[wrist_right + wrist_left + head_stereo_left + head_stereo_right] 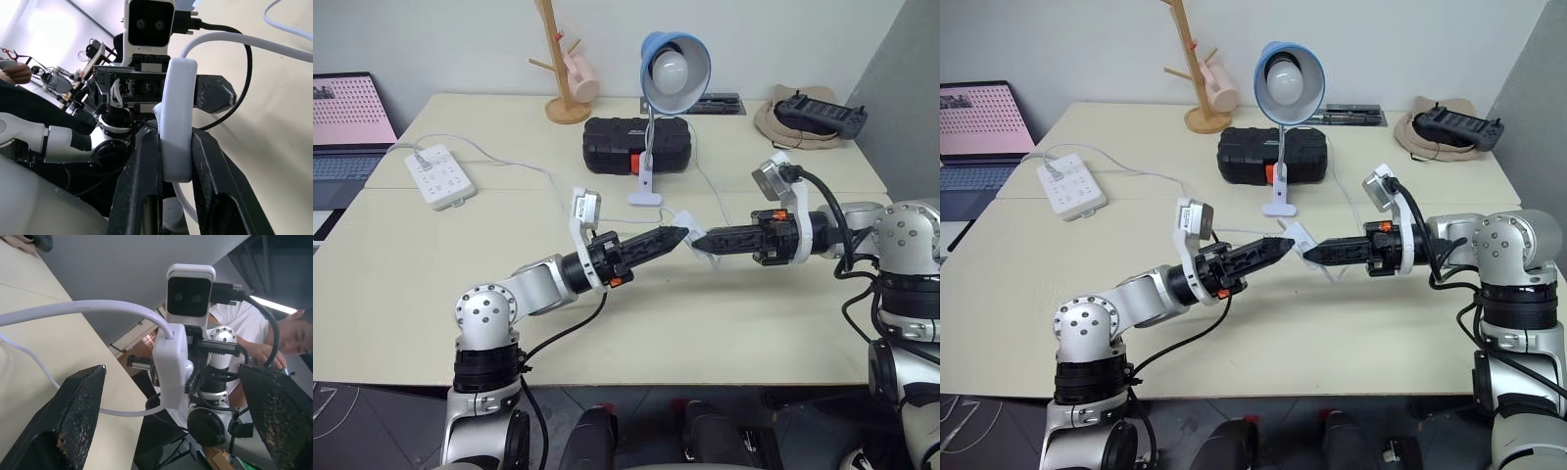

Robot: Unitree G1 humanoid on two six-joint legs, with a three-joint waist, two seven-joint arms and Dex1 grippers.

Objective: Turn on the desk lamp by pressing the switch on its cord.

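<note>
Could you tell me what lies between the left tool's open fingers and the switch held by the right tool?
Nothing: in the left wrist view, the switch hangs in bare air ahead of the left tool. The right tool clamps it.

wall [460, 39]: plain pale, across top of frame | table [401, 294]: cream tabletop filling the middle | grey panel [911, 98]: upper right corner | floor [372, 431]: dark, bottom edge

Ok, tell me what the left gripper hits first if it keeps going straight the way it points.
Most likely the switch: it sits dead ahead between the open left gripper fingers, clamped in the right gripper. How much gap remains is hard to judge.
</note>
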